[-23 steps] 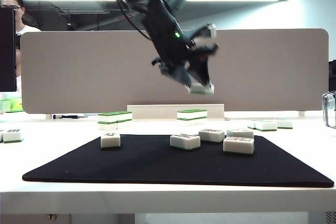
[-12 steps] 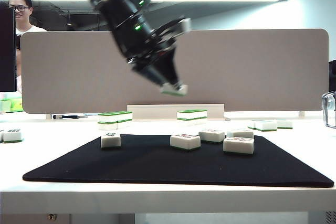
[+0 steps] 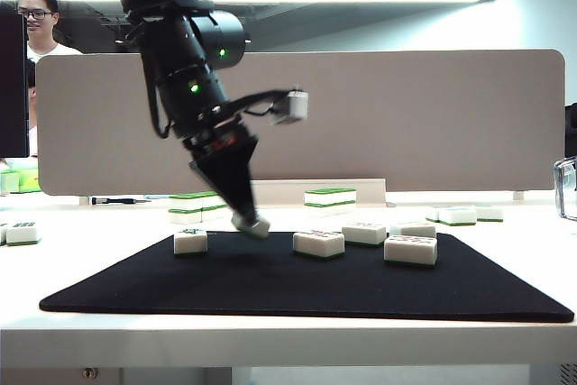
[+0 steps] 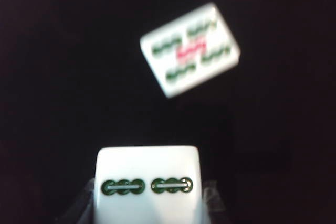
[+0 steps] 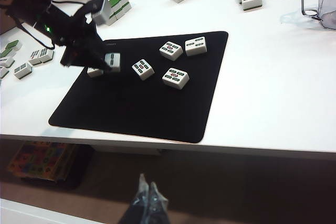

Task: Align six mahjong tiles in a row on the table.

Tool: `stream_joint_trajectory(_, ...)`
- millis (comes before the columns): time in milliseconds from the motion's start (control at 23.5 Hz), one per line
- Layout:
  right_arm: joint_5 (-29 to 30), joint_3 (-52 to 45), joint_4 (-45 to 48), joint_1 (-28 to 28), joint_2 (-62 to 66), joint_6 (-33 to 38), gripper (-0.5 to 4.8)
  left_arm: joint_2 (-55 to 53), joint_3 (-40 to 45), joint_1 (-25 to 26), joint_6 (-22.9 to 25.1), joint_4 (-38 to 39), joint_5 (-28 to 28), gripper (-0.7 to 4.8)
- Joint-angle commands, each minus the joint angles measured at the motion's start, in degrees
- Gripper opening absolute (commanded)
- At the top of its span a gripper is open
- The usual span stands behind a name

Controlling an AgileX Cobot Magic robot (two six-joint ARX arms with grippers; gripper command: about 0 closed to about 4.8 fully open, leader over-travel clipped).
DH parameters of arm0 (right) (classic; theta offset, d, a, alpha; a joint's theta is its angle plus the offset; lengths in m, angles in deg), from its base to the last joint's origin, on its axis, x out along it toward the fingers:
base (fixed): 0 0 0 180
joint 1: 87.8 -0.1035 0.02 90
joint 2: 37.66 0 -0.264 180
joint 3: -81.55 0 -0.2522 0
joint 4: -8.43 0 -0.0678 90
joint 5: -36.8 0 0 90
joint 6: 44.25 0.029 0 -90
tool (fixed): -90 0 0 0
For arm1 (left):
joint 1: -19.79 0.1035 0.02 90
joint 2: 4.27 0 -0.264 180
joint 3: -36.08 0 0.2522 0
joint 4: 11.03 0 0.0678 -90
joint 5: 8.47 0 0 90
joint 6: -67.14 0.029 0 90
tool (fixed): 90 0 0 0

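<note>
My left gripper (image 3: 251, 222) points down over the left part of the black mat (image 3: 270, 290), shut on a mahjong tile (image 4: 147, 182) with two green marks on its white face. The held tile hangs just above the mat, to the right of the leftmost tile (image 3: 189, 242). Several more white-faced tiles lie on the mat: one in the middle (image 3: 317, 242), one behind it (image 3: 364, 233), two at the right (image 3: 410, 249). The left wrist view shows a red-and-green marked tile (image 4: 190, 50) beyond the held one. My right gripper (image 5: 147, 192) is shut and empty, off the table's (image 3: 270, 335) front edge.
Stacks of green-backed tiles (image 3: 196, 205) (image 3: 329, 196) stand behind the mat. Loose tiles lie at the back right (image 3: 456, 215) and far left (image 3: 22, 232). A grey partition (image 3: 433, 123) closes the back. A clear container (image 3: 566, 187) stands at the right edge.
My left arm has swung from high over the mat's right-middle to the left and down, carrying the tile to just above the mat. The wrist has rolled. The right arm is still.
</note>
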Motion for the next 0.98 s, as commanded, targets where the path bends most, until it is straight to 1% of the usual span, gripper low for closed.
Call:
stream_joint_trajectory(43,0.0,0.1,0.5,0.0,-0.7,-0.2,-0.01,0.4,1.3,1.0,3.6,-0.3,-4.9,1.52)
stream_joint_trajectory(170,0.0,0.1,0.5,0.0,-0.7,-0.2,-0.01,0.3,1.5,2.2,3.7,-1.3,-4.1,1.51)
stream_joint_trajectory(426,0.0,0.1,0.5,0.0,-0.7,-0.2,-0.01,-0.3,1.5,2.3,3.7,-4.0,-4.2,1.51)
stream_joint_trajectory(682,0.0,0.1,0.4,0.0,-0.7,-0.2,-0.01,-2.8,1.5,3.0,3.7,-2.3,-4.6,1.52)
stream_joint_trajectory(767,0.0,0.1,0.4,0.0,-0.7,-0.2,-0.01,-2.9,1.5,3.0,3.7,-1.9,-6.2,1.57)
stream_joint_trajectory(809,0.0,0.1,0.4,0.0,-0.7,-0.2,-0.01,-2.9,1.5,3.0,3.7,-1.8,-8.5,1.75)
stream_joint_trajectory(852,0.0,0.1,0.5,0.0,-0.7,-0.2,-0.01,-2.9,1.5,3.0,3.7,-1.8,-9.4,1.91)
stream_joint_trajectory(937,0.0,0.1,0.5,0.0,-0.7,-0.2,-0.01,-2.9,1.4,3.0,3.7,-0.8,-12.8,1.97)
stream_joint_trajectory(980,0.0,0.1,0.5,0.0,-0.7,-0.2,-0.01,-2.9,1.3,3.0,3.7,-0.6,-13.6,1.97)
